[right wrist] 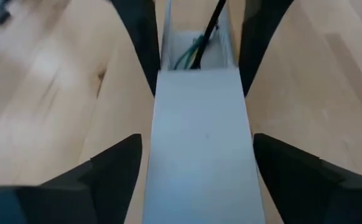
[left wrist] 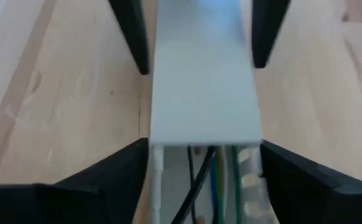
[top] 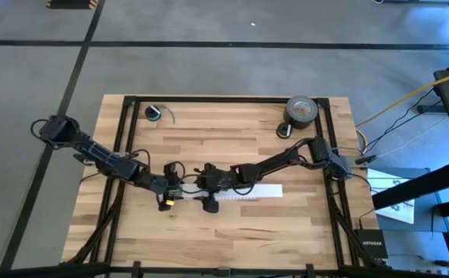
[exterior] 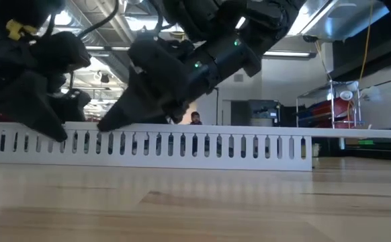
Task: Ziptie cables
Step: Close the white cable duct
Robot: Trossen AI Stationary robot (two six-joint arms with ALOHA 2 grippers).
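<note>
Both arms meet over the long white slotted duct (top: 244, 194) lying near the middle of the wooden table (top: 232, 147). The left tool (left wrist: 199, 106) straddles one end of the duct, its two dark fingers (left wrist: 106, 180) spread to either side of a flat white cover (left wrist: 204, 93) and not visibly touching it. The right tool (right wrist: 199, 149) straddles the duct facing the left tool, fingers (right wrist: 109, 168) likewise spread clear of the cover. The cables (left wrist: 213, 180) lie inside the channel: in the left wrist view dark, green and pale strands run out from under the cover's end, and in the right wrist view green and dark wires (right wrist: 196, 46) show in the open trough past the cover. Judging from this, the step in hand looks like letting go after seating or sliding the cover over the wires, not tying yet. The next move would call for keeping both tools down at the duct and closing the left one again. No black ziptie can be made out in any view. The low view shows only the duct's slotted side wall (exterior: 182, 144) with the dark tool bodies above it, so the wires are hidden there, and how far the cover reaches along the duct cannot be told. A roll of tape (top: 302, 112) and a small coil (top: 155, 113) sit well apart at the far edge.
</note>
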